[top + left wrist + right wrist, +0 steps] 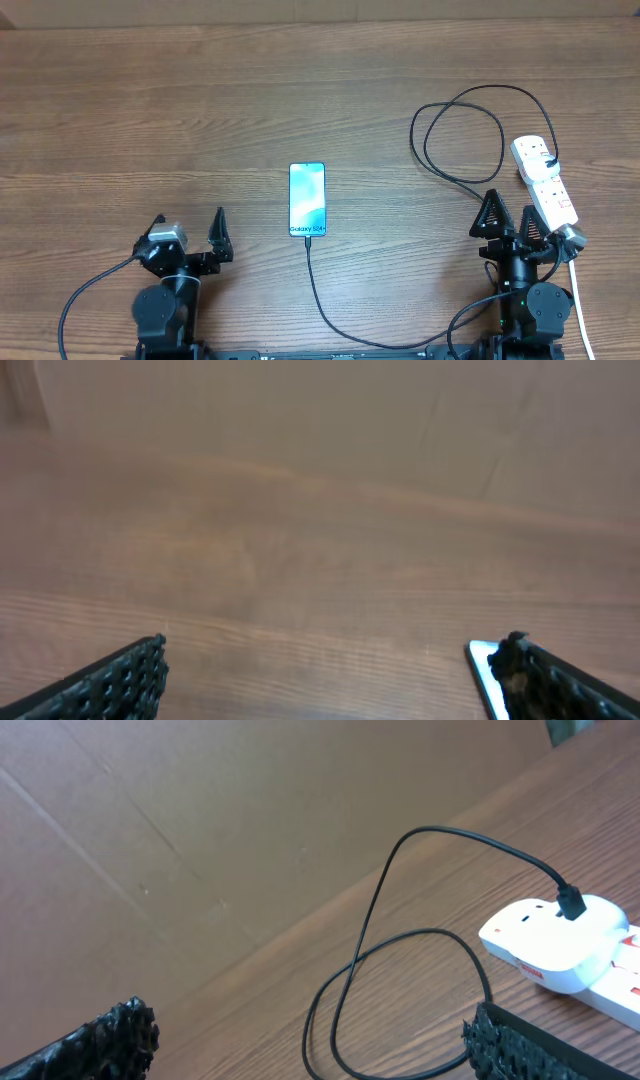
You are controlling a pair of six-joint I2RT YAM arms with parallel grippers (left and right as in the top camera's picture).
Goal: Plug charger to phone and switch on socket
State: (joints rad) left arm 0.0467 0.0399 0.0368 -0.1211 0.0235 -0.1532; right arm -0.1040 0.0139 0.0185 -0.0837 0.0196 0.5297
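Wood-grain table (200, 100), brown board along the far edge.

Overhead:
- the phone (307, 200) lies flat mid-table, screen up and lit blue-cyan, with the "Galaxy S24+" text at the end nearest the arms.
- the charger (318, 295) is a thin black cable. It meets the phone's near end, then runs to the table's near edge and off toward the right arm's base. Can't tell if the tip is fully seated in the phone.
- More of the same cable lies far right in two loose loops. It ends in a black plug on the far end of the socket (545, 182).
- The socket is a white strip with red switches, angled along the right side. A thick white cord (578, 300) leaves its near end.
- the left gripper (189, 222) sits near-left, well apart from the phone, jaws spread wide with nothing between them.
- the right gripper (510, 215) sits near-right, just beside the socket's near end, jaws equally wide and empty. The cable passes right by its left finger.

Left wrist:
- Blurred wood, board behind.
- Both fingers (120, 680) sit in the lower corners with a wide, empty gap between them.
- A corner of the phone (482, 665) peeks out beside the right-hand finger.

Right wrist:
- Creased board (150, 820) fills the background.
- A cable loop (400, 945) lies on the wood, and the plug stands in the socket's rounded white end (560, 945). A red stripe shows on the strip.
- Fingers are low in frame, wide apart, gripping nothing.
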